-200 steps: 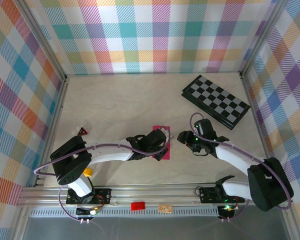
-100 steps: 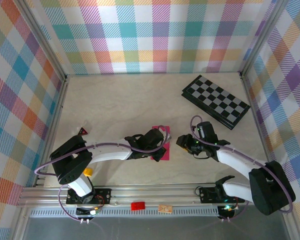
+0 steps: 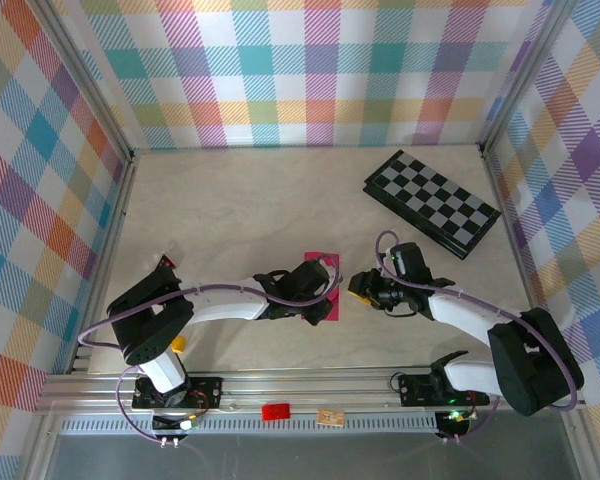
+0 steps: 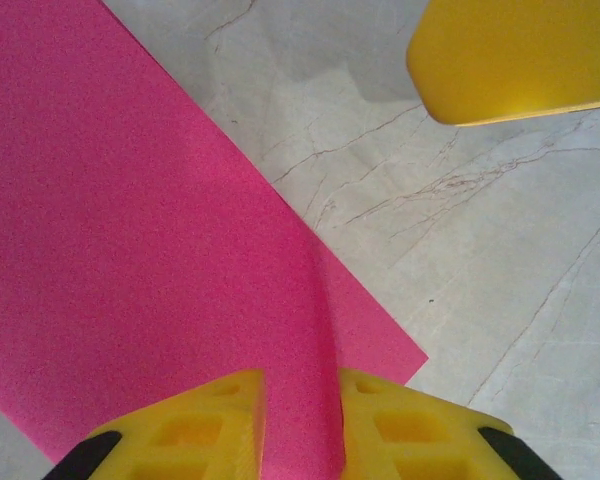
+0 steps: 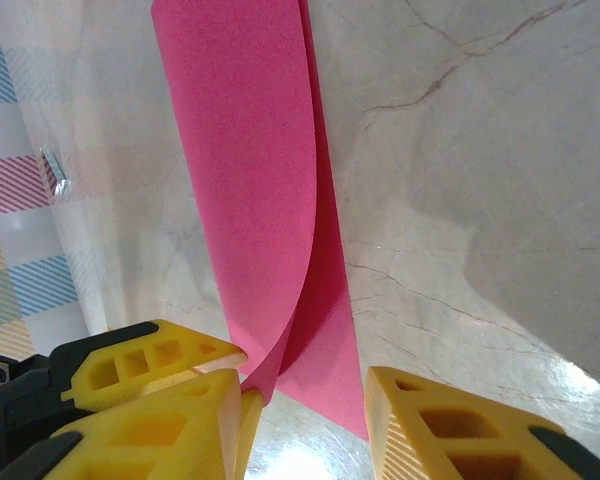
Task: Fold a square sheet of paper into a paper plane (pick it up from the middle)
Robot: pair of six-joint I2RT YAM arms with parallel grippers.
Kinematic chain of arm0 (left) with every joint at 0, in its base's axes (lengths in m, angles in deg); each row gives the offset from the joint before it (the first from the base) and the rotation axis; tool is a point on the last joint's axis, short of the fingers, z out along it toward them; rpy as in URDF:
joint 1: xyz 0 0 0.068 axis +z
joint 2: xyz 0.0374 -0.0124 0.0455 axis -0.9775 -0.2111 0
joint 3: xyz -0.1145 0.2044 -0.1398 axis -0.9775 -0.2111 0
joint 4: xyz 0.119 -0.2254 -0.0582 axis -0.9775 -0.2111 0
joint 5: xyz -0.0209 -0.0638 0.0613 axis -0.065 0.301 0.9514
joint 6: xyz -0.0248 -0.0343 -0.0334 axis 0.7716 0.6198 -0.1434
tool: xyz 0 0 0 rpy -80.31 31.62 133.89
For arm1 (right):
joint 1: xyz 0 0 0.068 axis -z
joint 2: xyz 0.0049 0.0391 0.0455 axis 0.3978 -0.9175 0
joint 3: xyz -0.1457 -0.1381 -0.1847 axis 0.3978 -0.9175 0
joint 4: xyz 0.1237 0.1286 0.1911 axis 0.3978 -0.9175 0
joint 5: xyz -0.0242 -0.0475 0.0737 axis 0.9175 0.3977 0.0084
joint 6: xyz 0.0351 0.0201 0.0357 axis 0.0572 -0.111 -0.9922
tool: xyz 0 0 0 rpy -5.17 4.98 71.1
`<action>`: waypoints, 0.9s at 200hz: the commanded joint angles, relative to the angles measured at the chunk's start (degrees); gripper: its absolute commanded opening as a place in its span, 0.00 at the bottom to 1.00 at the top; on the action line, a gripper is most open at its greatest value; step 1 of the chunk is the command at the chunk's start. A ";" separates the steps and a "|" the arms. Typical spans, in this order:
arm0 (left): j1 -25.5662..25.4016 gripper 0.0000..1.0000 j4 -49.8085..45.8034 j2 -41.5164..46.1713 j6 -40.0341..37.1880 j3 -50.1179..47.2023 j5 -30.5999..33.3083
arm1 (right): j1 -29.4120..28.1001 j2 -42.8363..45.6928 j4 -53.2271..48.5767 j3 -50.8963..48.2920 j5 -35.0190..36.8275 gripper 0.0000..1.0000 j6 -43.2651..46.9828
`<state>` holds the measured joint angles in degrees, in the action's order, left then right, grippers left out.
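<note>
Paper: one square sheet of paper (image 4: 130, 250), magenta-pink, lies on the table (image 3: 240, 200) near its middle, between the two grippers. It is doubled over into a strip, and its top flap curls up at one end.
Left gripper (image 4: 302, 385): one. Its two yellow fingers stand a narrow gap apart with a raised crease of the sheet between them. Whether they pinch it cannot be told.
Right gripper (image 5: 307, 380): one. Its jaws are apart and short of the sheet, with a gap of bare table between.
Checkerboard (image 3: 432, 203): one, black-and-grey, at the far right, well apart from the sheet.
Small pieces: one dark-red triangular block (image 3: 166, 262) at the left, and one red tag (image 3: 275, 411) at the near edge.
</note>
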<state>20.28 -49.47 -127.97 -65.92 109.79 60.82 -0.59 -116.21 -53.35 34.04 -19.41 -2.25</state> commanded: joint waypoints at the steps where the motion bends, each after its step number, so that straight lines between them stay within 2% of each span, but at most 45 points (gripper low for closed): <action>1: 0.49 0.22 -0.73 -0.68 -0.87 0.67 0.57 | -0.30 -0.95 1.82 -0.27 -1.76 0.39 -0.22; 36: 0.54 0.13 0.73 0.65 -0.54 -0.17 0.68 | -0.87 -1.66 2.10 -0.31 -1.96 0.37 -0.40; 84: 2.10 0.05 2.86 1.94 1.04 -1.28 -2.31 | -2.45 -2.32 2.49 -0.01 -1.94 0.23 -0.60; 109: 3.19 0.05 3.46 2.03 1.59 -1.45 -4.66 | -3.38 -3.36 2.81 -0.05 -1.19 0.19 -0.90; 154: 3.84 0.17 3.06 0.41 1.52 -0.53 -5.99 | -3.65 -3.77 3.36 -0.20 -0.79 0.19 -1.24; 180: 3.93 0.17 2.72 -0.78 1.41 0.03 -6.63 | -3.74 -3.86 3.32 -0.27 -0.77 0.19 -1.16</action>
<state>23.64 -47.22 -127.84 -64.41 109.05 55.99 -3.98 -119.38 -51.10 34.04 -20.33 -2.69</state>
